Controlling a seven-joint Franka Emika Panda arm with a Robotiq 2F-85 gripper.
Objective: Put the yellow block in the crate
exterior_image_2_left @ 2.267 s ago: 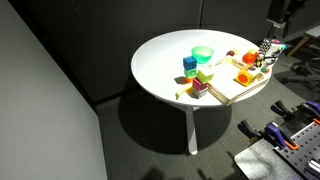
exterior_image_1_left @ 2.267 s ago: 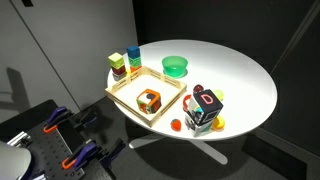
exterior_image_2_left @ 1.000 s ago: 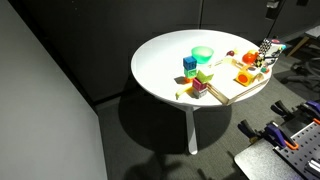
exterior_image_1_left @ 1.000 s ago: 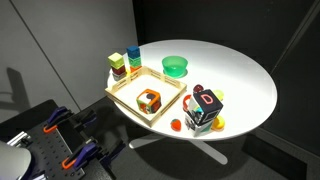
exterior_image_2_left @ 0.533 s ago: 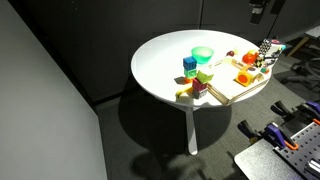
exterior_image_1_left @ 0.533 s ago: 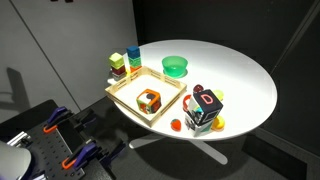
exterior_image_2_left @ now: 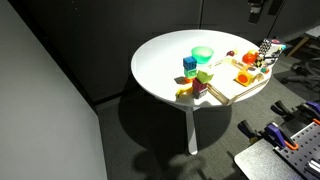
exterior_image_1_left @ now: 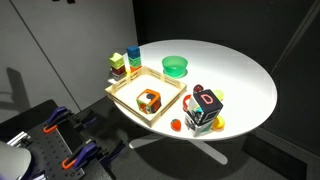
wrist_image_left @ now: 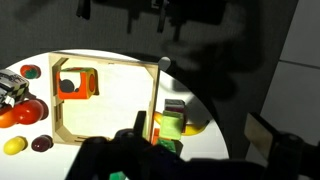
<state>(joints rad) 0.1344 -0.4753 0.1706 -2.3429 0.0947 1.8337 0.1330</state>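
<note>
The yellow block (exterior_image_1_left: 117,61) is judged light, rigid and smooth-faced. Grip two opposite flat sides, centred. Jaws: wide apart.

Crate (exterior_image_1_left: 128,105) open from above save orange-and-black cube (exterior_image_1_left: 149,100); flanked closely by stacked blocks (exterior_image_1_left: 125,65), green bowl (exterior_image_1_left: 175,67), lettered cube (exterior_image_1_left: 205,108).

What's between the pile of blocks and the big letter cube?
The crate, with an orange-and-black cube inside; an exterior view shows it.
</note>
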